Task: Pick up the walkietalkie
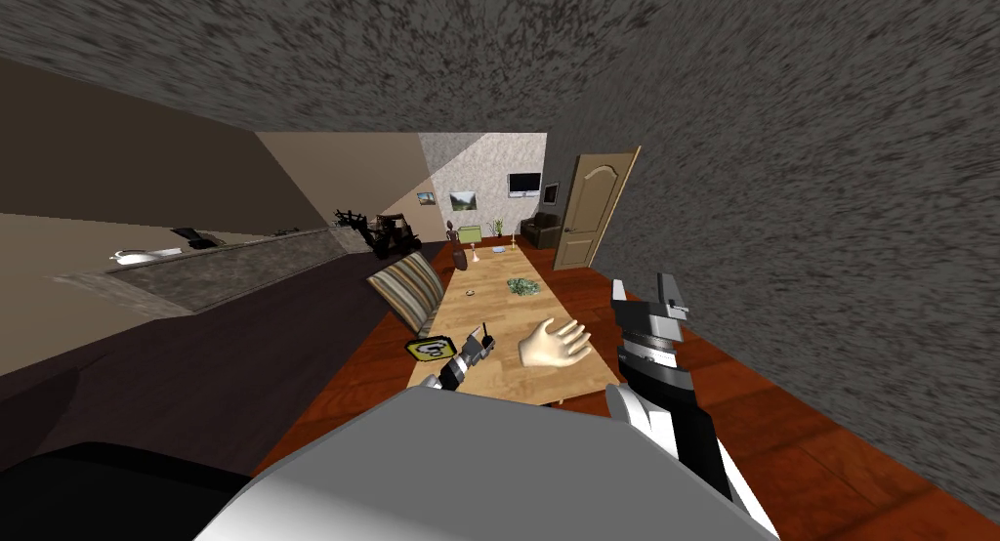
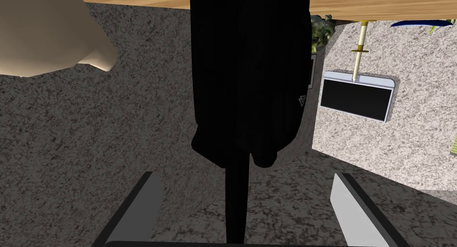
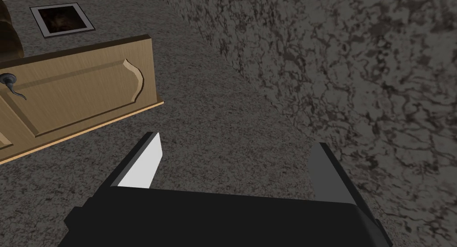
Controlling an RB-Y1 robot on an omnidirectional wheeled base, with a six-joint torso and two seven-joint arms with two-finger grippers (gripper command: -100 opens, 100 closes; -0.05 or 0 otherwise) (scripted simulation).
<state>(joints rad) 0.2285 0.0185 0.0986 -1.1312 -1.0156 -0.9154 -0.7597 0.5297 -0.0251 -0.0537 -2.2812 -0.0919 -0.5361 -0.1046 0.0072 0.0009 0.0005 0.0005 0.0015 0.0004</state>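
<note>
Plainly the step in hand is closing on the walkie-talkie, a black set standing upright near the close end of the long wooden tabletop, just below the middle of the head view, with a yellow box at its left and a pale model hand at its right. The left end effector reaches at it from the lower left, spread wide and holding nothing. In the left wrist view the set's dark body takes the centre and its thin aerial shows between the two parted fingers; how far the blades reach alongside it I cannot tell. Done well, I judge, the blades should flank the thick body, not the aerial, stay centred, then close squarely without nudging the model hand. At the right of the head view, the right end effector hangs beside the tabletop's edge, fingers apart and empty.
</note>
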